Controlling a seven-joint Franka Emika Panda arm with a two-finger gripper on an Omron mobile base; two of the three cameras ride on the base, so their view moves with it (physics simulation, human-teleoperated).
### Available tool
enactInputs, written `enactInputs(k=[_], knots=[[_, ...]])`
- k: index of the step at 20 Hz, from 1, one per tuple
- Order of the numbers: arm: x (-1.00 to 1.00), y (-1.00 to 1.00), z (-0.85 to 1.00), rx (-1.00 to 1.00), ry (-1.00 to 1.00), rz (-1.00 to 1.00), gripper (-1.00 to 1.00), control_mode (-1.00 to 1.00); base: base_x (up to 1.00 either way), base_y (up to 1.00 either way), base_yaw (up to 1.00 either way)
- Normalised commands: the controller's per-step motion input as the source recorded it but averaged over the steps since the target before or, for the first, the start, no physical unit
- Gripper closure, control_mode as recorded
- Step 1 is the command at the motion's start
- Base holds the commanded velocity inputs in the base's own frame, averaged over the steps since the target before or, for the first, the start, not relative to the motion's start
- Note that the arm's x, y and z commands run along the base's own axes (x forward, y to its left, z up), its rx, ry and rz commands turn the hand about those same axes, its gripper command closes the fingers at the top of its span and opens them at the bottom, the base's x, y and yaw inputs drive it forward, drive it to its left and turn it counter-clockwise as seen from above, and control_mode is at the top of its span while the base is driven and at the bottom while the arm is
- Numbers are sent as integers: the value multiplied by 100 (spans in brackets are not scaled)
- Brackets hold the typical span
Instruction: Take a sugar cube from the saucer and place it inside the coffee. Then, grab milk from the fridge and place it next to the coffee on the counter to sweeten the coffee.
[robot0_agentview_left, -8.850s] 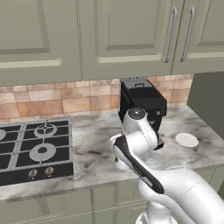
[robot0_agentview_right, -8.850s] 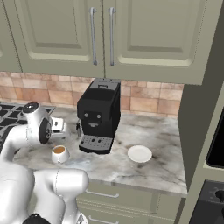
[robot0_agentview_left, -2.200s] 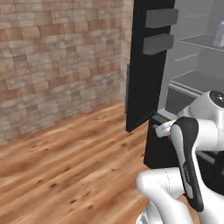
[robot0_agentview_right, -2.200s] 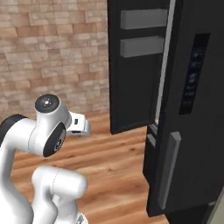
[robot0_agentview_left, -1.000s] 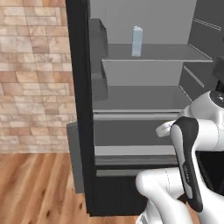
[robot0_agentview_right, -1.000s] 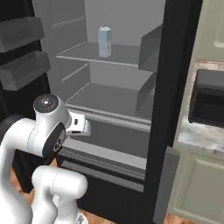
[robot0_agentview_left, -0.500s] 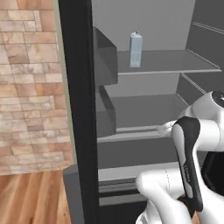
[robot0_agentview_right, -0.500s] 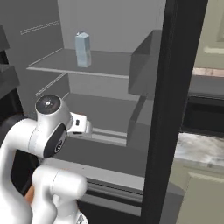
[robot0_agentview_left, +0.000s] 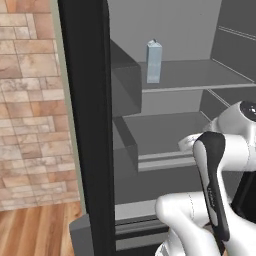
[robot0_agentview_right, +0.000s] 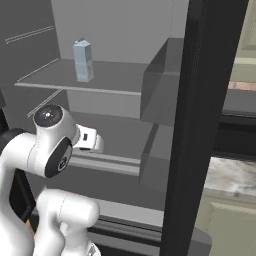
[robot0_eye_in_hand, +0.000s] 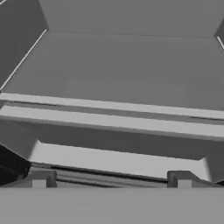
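Note:
The fridge (robot0_agentview_left: 85, 125) stands open in front of me, its black frame (robot0_agentview_right: 200, 125) tall at the right of the right base view. The milk (robot0_agentview_left: 154, 61), a pale grey-blue carton, stands upright on the upper grey shelf (robot0_agentview_right: 83, 60). My gripper (robot0_agentview_right: 96, 142) hangs lower, at the height of the shelf below the carton, well short of it. In the hand view the gripper (robot0_eye_in_hand: 111, 181) is open and empty, its fingertips (robot0_eye_in_hand: 39, 179) wide apart, facing a bare grey shelf (robot0_eye_in_hand: 118, 87). The saucer and the coffee are out of view.
Grey door bins (robot0_agentview_left: 125, 95) jut out beside the shelves on the left, and a similar grey wall (robot0_agentview_right: 160, 95) on the right. A strip of marble counter (robot0_agentview_right: 232, 182) over olive cabinets shows past the fridge frame. A brick wall (robot0_agentview_left: 30, 100) and wood floor (robot0_agentview_left: 40, 225) lie left.
The whole picture has shifted: the base has driven closer to the fridge, whose shelves and milk carton now look larger. The arm keeps its pose and the gripper stays open.

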Motion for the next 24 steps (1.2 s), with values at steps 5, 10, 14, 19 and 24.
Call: enactInputs(k=[5, 10, 14, 19, 24], knots=[[16, 18, 93, 0, -1, -27, -100, -100, 0, 0, 0], [16, 5, 92, 5, 0, -19, -100, -100, 0, 0, 0], [24, 0, 70, 6, 0, -8, -100, -100, 0, 0, 0], [28, 0, 43, 0, -11, -2, -100, -100, 0, 0, 0], [50, 6, 32, 0, -9, -1, -100, -100, 0, 0, 0]])
